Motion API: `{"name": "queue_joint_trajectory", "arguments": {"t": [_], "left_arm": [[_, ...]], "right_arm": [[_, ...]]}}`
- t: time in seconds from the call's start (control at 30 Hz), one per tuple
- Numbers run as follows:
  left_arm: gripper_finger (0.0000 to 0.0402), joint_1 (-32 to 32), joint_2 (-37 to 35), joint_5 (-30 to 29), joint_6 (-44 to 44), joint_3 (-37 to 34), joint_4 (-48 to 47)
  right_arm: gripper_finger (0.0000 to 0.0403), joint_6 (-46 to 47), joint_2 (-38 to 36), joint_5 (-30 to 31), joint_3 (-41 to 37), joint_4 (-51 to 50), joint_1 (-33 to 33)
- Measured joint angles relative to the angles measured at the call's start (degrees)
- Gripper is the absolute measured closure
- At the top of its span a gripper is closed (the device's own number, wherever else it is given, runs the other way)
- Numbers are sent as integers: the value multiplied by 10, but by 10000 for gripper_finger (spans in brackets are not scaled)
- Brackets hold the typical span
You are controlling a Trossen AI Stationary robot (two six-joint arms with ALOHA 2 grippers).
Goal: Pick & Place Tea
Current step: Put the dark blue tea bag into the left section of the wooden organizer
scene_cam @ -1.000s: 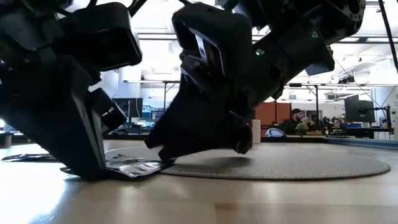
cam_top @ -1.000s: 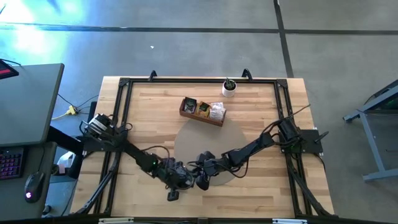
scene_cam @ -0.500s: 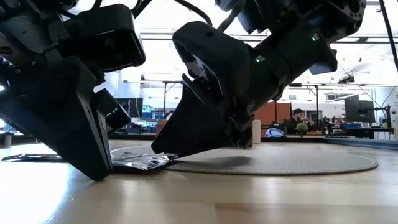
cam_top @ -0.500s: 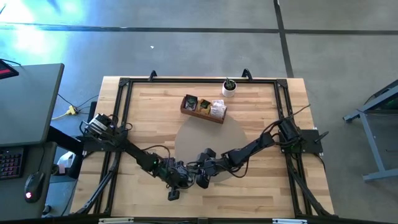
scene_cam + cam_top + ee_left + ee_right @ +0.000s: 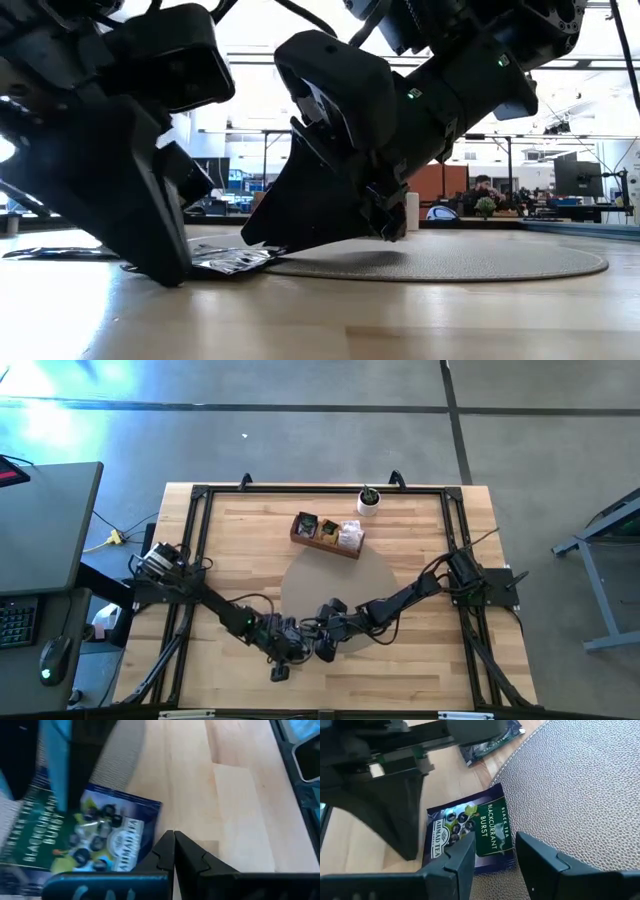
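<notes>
Near the counter's (image 5: 230, 540) front edge, the left pincer (image 5: 296, 651) is pressed together, tips down on bare wood just beside a dark blackcurrant sachet (image 5: 470, 831). The sachet lies flat, half on the round mat's (image 5: 375, 575) front-left rim. The right pincer (image 5: 492, 860) hangs spread directly over the sachet, not touching it. Open wood remains toward both side edges.

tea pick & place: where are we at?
Done: wooden box at the table's far side already holds some sachets.
In hand: nothing gripped. Open right gripper hovers over the blackcurrant sachet lying half on the round mat; shut left gripper sits at its edge.
Left: grab this one, plus another dark sachet lying beyond it.
</notes>
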Motion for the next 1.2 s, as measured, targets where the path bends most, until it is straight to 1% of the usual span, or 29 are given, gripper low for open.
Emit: {"name": "queue_joint_trajectory", "arguments": {"t": [0.1,0.23,0.4,0.53,0.67,0.9,0.97,1.07,1.2], "left_arm": [[401,8,0,-5,2,0,0],[401,15,0,-9,10,0,0],[401,22,0,-13,13,0,0],[401,26,0,-10,15,0,0],[401,26,0,-5,12,0,0],[401,26,0,-3,12,0,1],[401,26,0,-3,12,0,1],[401,26,0,-1,12,0,2],[401,26,-8,-1,-2,3,9]], "right_arm": [[263,0,0,-16,0,2,0],[263,0,0,-22,0,5,0],[263,0,0,-22,0,9,0],[268,-4,0,-10,0,10,0],[299,-10,0,-3,-1,9,0],[390,-32,0,21,-1,8,0],[397,-43,0,26,-1,9,0],[393,-46,0,29,-1,11,0],[400,-73,-1,29,-1,10,0]]}}
